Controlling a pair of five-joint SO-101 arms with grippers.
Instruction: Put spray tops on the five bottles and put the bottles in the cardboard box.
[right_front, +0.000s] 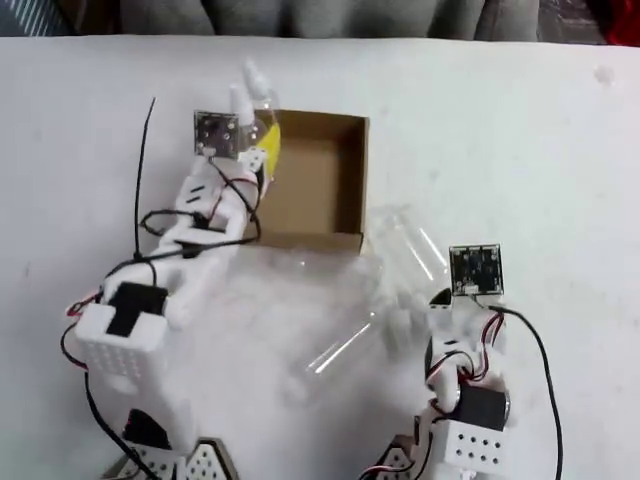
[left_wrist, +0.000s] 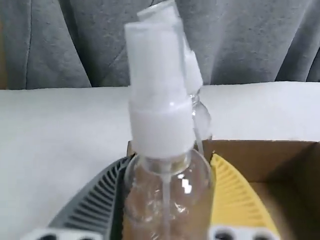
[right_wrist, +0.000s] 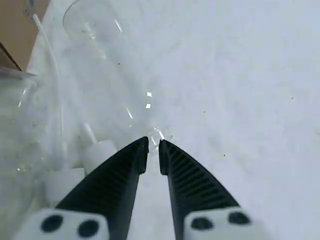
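Note:
My left gripper (right_front: 250, 140) is shut on a clear bottle (left_wrist: 165, 190) with a white spray top (left_wrist: 157, 100), held upright between the grey and yellow fingers at the far left corner of the cardboard box (right_front: 315, 180). A second spray-topped bottle (left_wrist: 192, 75) stands just behind it; whether it is inside the box I cannot tell. My right gripper (right_wrist: 153, 145) is low over the table with its black fingers together, tips at the neck of a clear topless bottle (right_wrist: 105, 75) lying on its side. White spray tops (right_wrist: 97, 152) lie beside it.
Clear bottles lie on the white table right of and in front of the box (right_front: 410, 245), (right_front: 340, 345), with loose spray tops (right_front: 405, 310) between them. The inside of the box shows bare cardboard. Grey cloth hangs beyond the table's far edge.

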